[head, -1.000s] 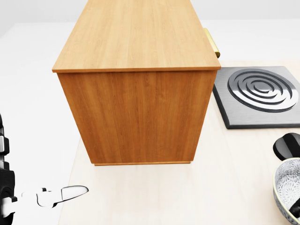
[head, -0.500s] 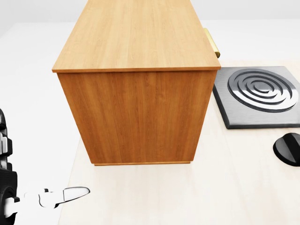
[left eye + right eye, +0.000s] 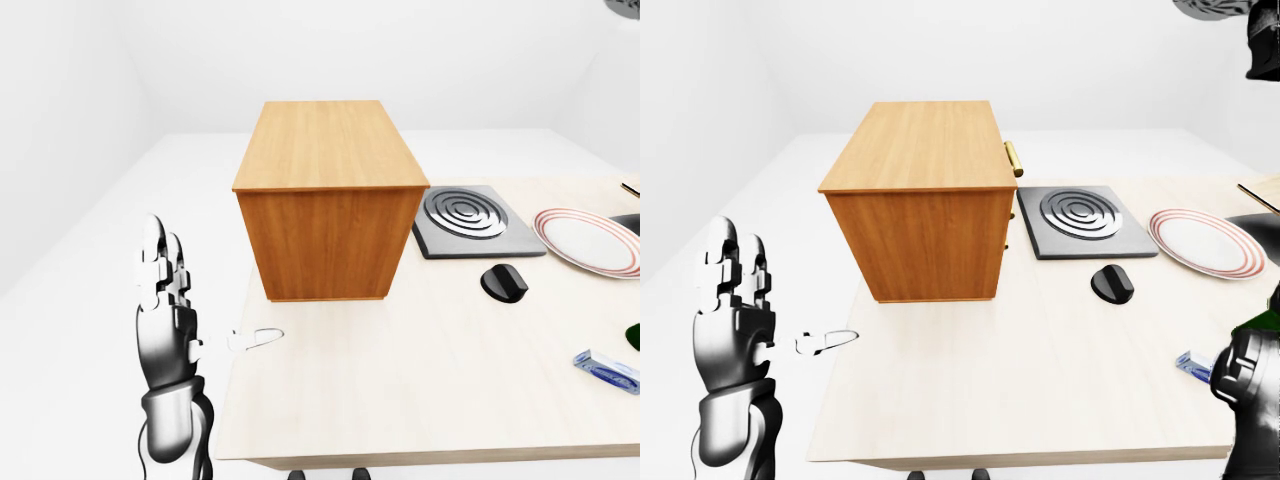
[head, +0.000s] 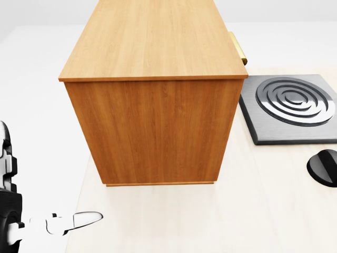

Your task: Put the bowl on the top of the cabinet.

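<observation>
Here left hand [image 3: 168, 305] upright, fingers spread.

head cam close, looking down on cabinet [image 4: 152, 84], eye cams wider, sharing table [image 3: 420, 370]

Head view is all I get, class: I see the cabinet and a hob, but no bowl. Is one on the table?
Observer: None shows on the table. A grey patterned shape, cut by the right-eye view's top edge, may be the bowl; I cannot tell.
Operator: What lies right of the hob?
Observer: A red-striped plate.
Operator: And the left hand?
Observer: The left hand stands beside the table's left edge, fingers straight up, holding nothing.
</observation>
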You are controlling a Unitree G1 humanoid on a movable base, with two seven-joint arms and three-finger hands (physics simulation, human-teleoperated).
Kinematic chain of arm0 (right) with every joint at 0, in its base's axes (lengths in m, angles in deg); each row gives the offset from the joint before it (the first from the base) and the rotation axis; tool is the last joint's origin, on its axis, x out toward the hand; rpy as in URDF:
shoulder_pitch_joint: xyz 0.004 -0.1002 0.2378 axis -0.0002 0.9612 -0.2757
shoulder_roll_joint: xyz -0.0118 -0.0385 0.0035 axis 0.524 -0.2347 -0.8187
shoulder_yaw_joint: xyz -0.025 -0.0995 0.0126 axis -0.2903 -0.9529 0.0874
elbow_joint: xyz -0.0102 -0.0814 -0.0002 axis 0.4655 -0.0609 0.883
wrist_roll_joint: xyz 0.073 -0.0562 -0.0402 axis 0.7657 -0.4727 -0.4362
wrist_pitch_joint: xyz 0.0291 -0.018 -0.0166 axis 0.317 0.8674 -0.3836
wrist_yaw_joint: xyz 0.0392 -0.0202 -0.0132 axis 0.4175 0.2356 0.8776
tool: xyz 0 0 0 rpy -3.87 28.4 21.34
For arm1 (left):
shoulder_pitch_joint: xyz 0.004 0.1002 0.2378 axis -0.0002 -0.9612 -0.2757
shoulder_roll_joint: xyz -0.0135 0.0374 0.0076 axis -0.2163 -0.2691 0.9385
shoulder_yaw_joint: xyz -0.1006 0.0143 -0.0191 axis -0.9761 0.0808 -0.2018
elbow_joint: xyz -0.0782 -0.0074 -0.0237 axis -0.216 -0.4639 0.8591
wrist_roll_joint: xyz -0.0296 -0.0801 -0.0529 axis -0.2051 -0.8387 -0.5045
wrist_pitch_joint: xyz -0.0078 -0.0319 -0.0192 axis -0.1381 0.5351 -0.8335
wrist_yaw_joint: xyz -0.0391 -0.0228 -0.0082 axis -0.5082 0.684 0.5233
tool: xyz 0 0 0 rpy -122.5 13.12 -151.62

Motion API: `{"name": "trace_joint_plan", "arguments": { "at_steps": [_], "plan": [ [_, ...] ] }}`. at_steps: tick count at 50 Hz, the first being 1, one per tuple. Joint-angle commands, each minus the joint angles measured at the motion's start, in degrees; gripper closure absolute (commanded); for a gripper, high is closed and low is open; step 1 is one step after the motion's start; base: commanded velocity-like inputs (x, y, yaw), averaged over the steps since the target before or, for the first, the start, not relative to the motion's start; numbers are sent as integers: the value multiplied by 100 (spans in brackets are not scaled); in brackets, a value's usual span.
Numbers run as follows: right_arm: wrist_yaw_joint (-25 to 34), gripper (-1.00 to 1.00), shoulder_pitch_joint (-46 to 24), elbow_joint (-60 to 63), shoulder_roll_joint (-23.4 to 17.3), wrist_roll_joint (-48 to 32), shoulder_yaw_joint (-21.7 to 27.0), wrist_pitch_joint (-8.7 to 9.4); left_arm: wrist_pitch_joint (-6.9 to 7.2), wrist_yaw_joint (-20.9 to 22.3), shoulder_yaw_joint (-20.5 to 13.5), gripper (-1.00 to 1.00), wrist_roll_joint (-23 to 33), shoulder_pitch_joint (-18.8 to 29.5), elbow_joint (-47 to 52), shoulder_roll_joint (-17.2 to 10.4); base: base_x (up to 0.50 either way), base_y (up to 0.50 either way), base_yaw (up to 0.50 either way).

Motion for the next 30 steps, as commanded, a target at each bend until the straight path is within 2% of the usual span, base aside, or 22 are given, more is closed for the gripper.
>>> {"name": "trace_joint_plan", "arguments": {
  "at_steps": [1, 3, 4, 9, 10, 14, 23, 24, 26, 27, 30],
  "plan": [
    [-1211, 100, -5409, -5965, 532, -2284, -1355, -789, 0, 6, -1, -100, -14, 29, -19, -7, 0, 0, 0],
    [-1223, 100, -5434, -6006, 546, -2352, -1303, -789, 0, 6, -1, -100, -14, 30, -20, -7, 0, 0, 0],
    [-1541, 100, -5675, -6493, 828, -2396, -1269, -773, 0, -6, -17, -100, -11, 50, -57, -5, 0, 0, 0],
    [-1568, 100, -5714, -6562, 849, -2469, -1206, -789, 0, -8, -19, -100, -11, 53, -65, -6, 0, 0, 0],
    [-2219, 100, -5727, -7018, 1208, -2665, -1370, -789, 0, -5, -23, -100, -22, 59, -44, -7, 0, 0, 0],
    [-2056, 100, -5568, -7153, 1351, -2963, -1382, -789, 0, -3, -24, -100, -31, 68, -56, -10, 0, 0, 0],
    [-2194, 100, -5538, -7186, 1655, -3107, -1235, -789, 0, -10, -29, -100, -30, 71, -80, -10, 0, 0, 0],
    [-2291, 100, -5573, -7190, 1856, -3185, -1310, -789, 0, 7, -17, -100, -56, 36, -69, -20, 0, 0, 0],
    [-2296, 100, -5582, -7199, 1869, -3217, -1290, -789, 0, 11, -18, -100, -61, 30, -69, -19, 0, 0, 0],
    [-2283, 100, -5595, -7204, 2168, -3214, -1306, -789, 0, 26, 8, -100, -52, 27, -95, -19, 0, 0, 0],
    [-2274, 100, -5585, -7209, 2458, -3223, -1309, -789, 0, 36, 22, -100, -57, 18, -104, -21, 0, 0, 0]
  ]
}}
